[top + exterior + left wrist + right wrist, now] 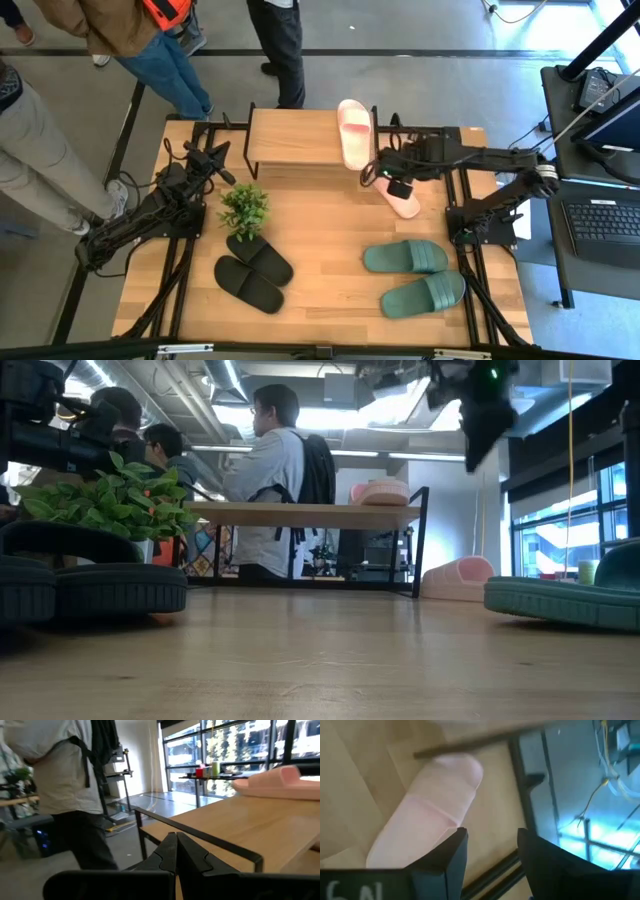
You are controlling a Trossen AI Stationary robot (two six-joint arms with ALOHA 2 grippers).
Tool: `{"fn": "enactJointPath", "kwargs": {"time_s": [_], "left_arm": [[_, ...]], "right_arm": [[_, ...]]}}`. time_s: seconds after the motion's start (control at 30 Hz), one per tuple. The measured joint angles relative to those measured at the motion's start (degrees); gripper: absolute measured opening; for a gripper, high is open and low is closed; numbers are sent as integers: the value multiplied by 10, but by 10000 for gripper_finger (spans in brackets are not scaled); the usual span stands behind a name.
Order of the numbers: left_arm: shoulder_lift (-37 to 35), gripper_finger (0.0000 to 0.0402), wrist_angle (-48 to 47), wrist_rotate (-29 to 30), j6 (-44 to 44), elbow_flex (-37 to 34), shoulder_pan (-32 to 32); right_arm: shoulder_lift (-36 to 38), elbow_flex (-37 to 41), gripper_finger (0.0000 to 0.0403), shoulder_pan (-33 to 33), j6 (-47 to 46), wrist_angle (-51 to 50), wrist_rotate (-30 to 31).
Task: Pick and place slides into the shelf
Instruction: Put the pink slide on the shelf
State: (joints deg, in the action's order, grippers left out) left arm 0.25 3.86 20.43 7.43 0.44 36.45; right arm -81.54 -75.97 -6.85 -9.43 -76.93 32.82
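The shelf [290, 140] stands at the table's far side. One pink slide [355, 133] lies sole-down on the right end of its top board. The other pink slide [405, 200] lies on the table just right of the shelf. My right gripper [492, 852] hangs open above it, with nothing between the fingers. The slide [430, 820] shows beside one finger, apart from it. Two green slides [405, 257] [430, 293] and two black slides [260, 258] [248, 285] lie flat on the table. My left gripper [176, 850] waits shut at the shelf's left end.
A small potted plant [245, 208] stands near the black slides, in front of the shelf. People stand beyond the table's far edge [280, 40]. Bare tabletop [330, 240] lies between the black and green pairs.
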Motion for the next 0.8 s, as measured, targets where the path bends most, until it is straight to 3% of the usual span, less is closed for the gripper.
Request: {"fn": "enactJointPath", "kwargs": {"time_s": [0.13, 0.37, 0.63, 0.8], "left_arm": [[0, 0, 0, 1, 6, 0, 0], [0, 0, -1, 1, 7, 0, 0], [0, 0, -2, 1, 7, 0, 0], [0, 0, -2, 1, 7, 0, 0]], "right_arm": [[27, 108, 174, 0, 10, 57, -1], [24, 252, 174, 1, 148, 225, -1], [25, 332, 174, 1, 216, 351, 6], [25, 368, 174, 1, 247, 404, 52]]}}
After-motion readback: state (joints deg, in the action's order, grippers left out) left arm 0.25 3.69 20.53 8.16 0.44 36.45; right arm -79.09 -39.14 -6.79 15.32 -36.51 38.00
